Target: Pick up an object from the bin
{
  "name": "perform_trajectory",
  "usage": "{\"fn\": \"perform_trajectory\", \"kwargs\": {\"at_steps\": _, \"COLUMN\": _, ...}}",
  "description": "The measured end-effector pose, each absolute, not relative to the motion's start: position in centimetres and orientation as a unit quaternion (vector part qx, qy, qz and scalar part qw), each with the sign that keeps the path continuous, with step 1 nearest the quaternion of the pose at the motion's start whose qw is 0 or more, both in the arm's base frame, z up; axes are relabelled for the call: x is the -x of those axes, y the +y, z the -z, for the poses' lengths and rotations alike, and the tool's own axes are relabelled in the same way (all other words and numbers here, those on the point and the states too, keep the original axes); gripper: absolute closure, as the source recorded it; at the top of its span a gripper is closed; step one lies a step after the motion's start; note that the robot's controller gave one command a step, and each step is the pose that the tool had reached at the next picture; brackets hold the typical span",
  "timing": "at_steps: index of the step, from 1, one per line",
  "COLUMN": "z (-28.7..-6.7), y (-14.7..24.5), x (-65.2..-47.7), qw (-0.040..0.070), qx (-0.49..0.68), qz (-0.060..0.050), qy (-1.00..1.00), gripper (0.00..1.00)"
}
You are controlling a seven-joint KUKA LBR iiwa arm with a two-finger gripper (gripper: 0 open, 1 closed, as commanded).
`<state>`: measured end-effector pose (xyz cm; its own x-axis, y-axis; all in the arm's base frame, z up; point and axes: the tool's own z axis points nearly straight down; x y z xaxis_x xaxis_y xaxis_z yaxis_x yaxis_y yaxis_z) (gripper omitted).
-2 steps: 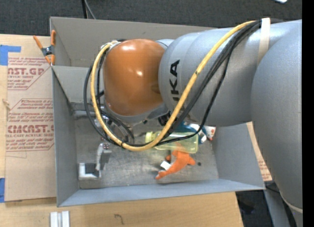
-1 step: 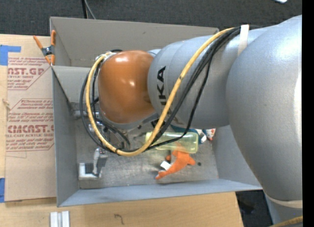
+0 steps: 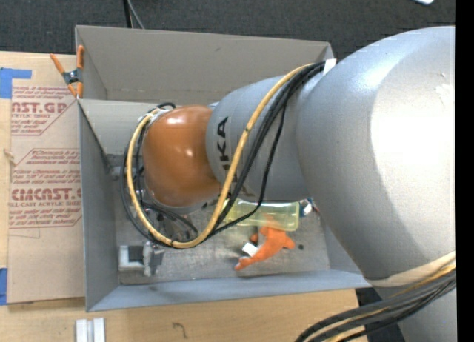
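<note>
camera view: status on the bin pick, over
Hand low in grey metal bin's left-centre. Orange carrot-shaped toy and pale yellow clear plastic bottle lie further right, apart from it. Arm overhangs the bin's middle.

Clear yellow-green piece point(image 3: 278, 217) lying flat; orange toy point(image 3: 270, 246) just beside, nearer front.

The bin point(image 3: 200, 59) is matt grey metal. The orange cover point(image 3: 178, 155) gleams smooth; the bottle point(image 3: 278, 216) is clear plastic.
</note>
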<state>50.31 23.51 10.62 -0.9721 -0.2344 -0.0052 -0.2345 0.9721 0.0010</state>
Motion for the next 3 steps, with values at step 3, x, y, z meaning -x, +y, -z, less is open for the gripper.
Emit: {"fn": "perform_trajectory", "kwargs": {"at_steps": 3, "z": -23.5, "y": 22.1, "x": -48.8, "qw": 0.002, "qx": 0.115, "qz": -0.001, "qy": 0.993, "gripper": 1.00}}
